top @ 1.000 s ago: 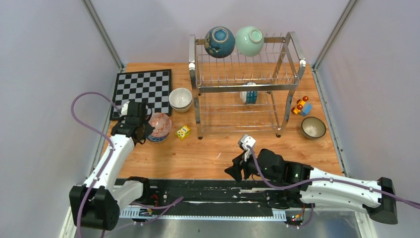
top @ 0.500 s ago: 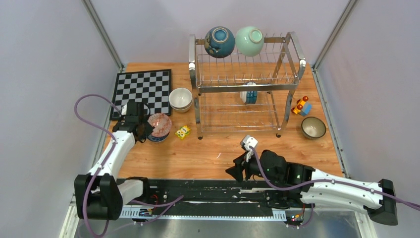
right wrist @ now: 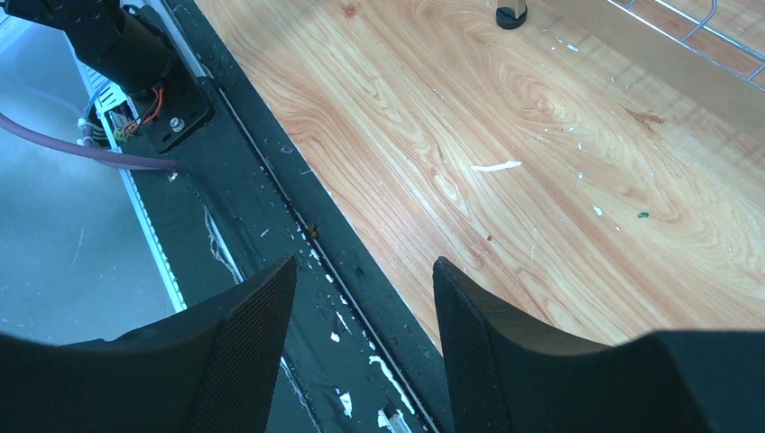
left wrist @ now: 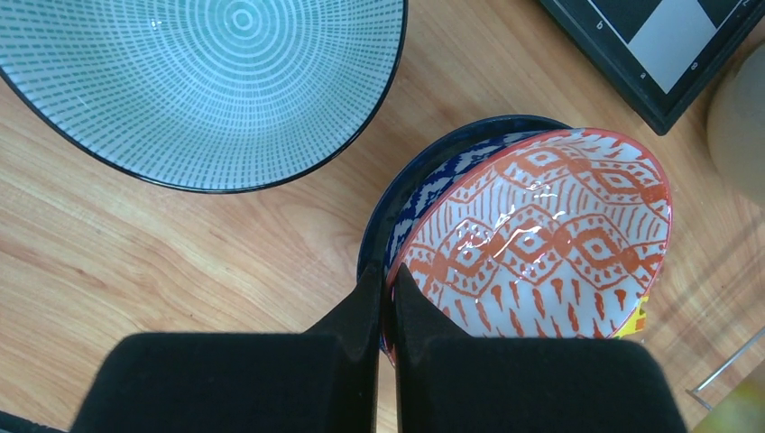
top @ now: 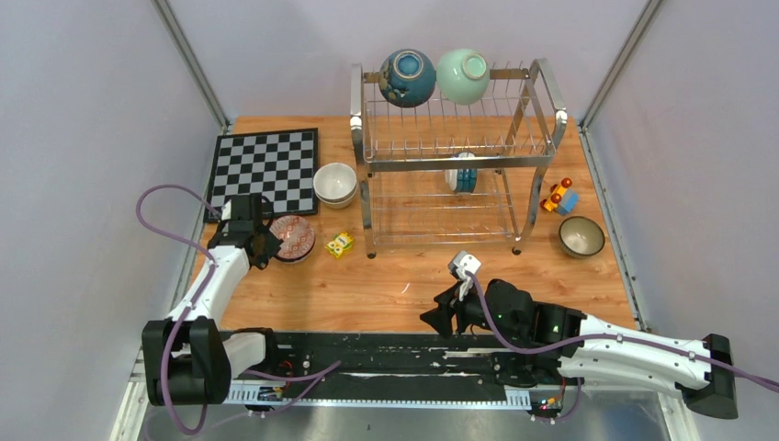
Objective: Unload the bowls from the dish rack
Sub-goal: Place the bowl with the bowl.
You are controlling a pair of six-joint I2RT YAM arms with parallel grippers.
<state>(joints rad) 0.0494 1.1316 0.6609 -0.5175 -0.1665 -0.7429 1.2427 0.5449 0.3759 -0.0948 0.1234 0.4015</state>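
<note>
Top view: bright, even, diffuse light; shadows under rack [top: 441, 163] soft, faint; walls [top: 92, 138] lilac-tinted.
Left wrist view: sharp; white glare streaks on red bowl [left wrist: 541, 244] glaze; left fingers [left wrist: 356, 325] near lens dark, detail lost; cream bowl [left wrist: 741, 117] at right edge blurred.
Right wrist view: table [right wrist: 559, 162] sharp; right fingers [right wrist: 244, 338] soft-edged.

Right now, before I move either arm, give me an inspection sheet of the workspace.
Surface: wooden table, white specks near the front.
Job's things: dish rack holds dark blue bowl and mint bowl on top, patterned bowl below; cream bowls, dark-rimmed bowl, teal-lined bowl on table.
Clutter: chessboard, yellow block, toy car.
Grippers: left gripper shut on red-patterned bowl rim, over a blue bowl; right gripper open, empty.
Cables: purple cable loops beside left arm.
Surroundings: plain walls, nothing seen.
</note>
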